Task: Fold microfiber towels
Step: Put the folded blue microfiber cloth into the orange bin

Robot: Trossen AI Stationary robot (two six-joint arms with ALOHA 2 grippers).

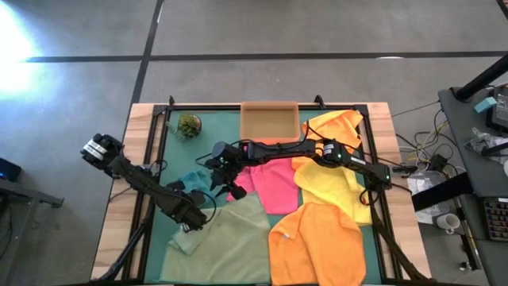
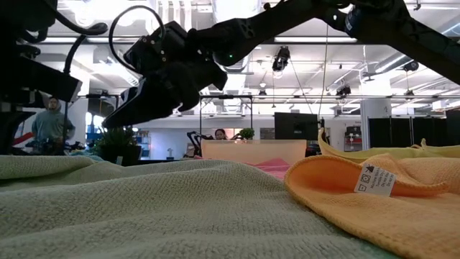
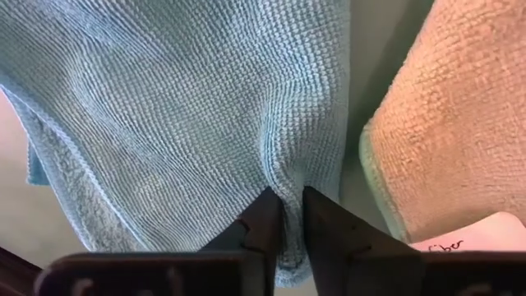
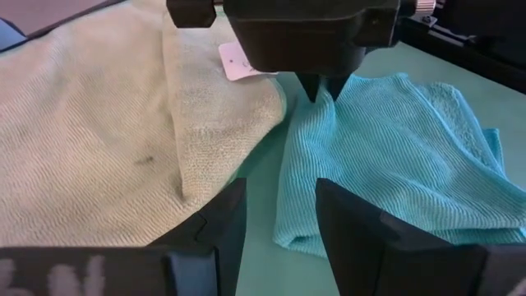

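A teal towel (image 1: 190, 181) (image 4: 394, 156) lies crumpled on the green mat (image 1: 171, 147), beside a pale sage green towel (image 1: 230, 238) (image 4: 90, 140) that is spread near the front edge. My left gripper (image 1: 193, 208) (image 3: 292, 205) points down over the teal towel and is shut on it. My right gripper (image 1: 222, 181) (image 4: 279, 222) hangs open above the mat just right of the teal towel, slanting down toward it with nothing between its fingers. In the low view it (image 2: 118, 121) is clear of the cloths. My left gripper pinches a raised pucker of the teal towel (image 3: 283, 177) (image 4: 327, 103) between its two fingertips, close to the edge that lies next to the sage green towel. The fingers come from above, pointing down. The rest of the towel lies on the mat, with creases running to the pinch.
Pink (image 1: 274, 183), yellow (image 1: 333, 179) and orange (image 1: 317, 242) towels overlap on the mat's right half. A tan cardboard tray (image 1: 270, 121) and a small green plant (image 1: 189, 125) stand at the far edge. A person (image 2: 50, 119) is in the room beyond the table.
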